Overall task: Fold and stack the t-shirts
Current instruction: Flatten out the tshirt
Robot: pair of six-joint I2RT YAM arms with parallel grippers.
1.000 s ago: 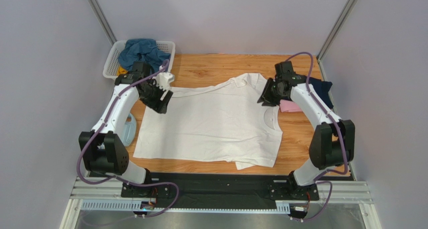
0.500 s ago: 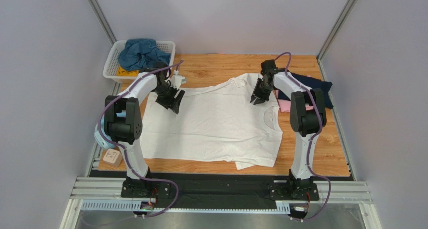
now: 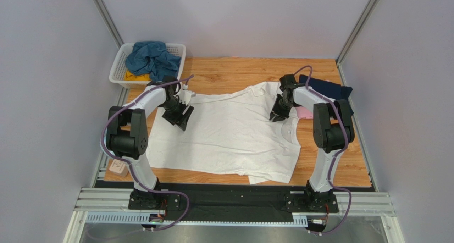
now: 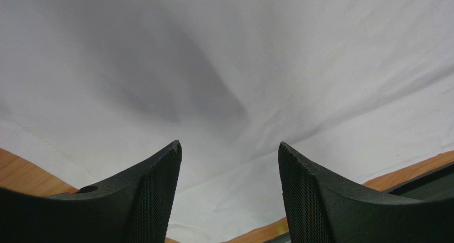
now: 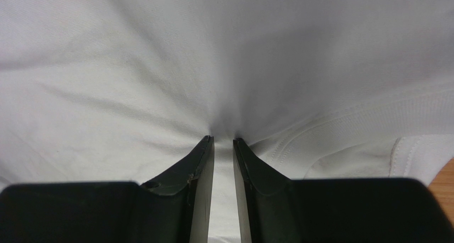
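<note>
White t-shirt, limp and light, lies spread on the bench; my right jaws pinch a pucker beside the collar, my left jaws hang open over the shirt's body, well in from the hem corner.

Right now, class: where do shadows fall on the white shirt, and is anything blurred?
Top view: even light, sharp; only faint shadows on the white shirt. Left wrist view: a broad grey shadow lies above the open left gripper. Right wrist view: shading gathers at the right gripper; the near finger bases look slightly soft.
</note>
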